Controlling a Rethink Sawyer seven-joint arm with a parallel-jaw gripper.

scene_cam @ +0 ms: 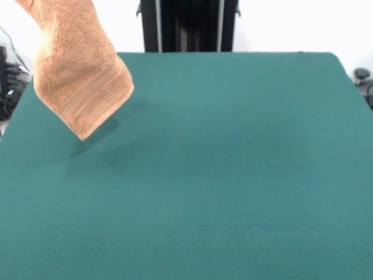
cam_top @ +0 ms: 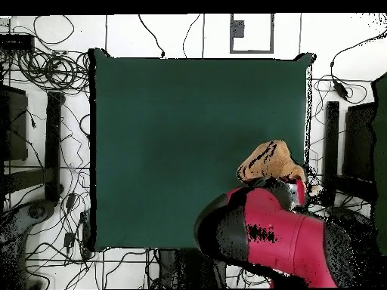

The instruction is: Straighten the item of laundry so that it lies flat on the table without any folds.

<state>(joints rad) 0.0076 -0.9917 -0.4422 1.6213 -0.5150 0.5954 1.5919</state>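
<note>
The item of laundry, a tan-orange terry towel, hangs in the air above the far left part of the table. Its top runs out of the front view, and its lowest corner, with a woven band, hovers just over the green cloth and casts a shadow there. From overhead the towel shows as a bunched lump at the tip of the red and black arm, near the right edge of the table. My gripper sits under the arm's end, shut on the towel's top, and is mostly hidden.
The red arm reaches over the table's lower right corner in the overhead view. Cables and black equipment lie on the floor round the table. The towel hangs close to the table's edge.
</note>
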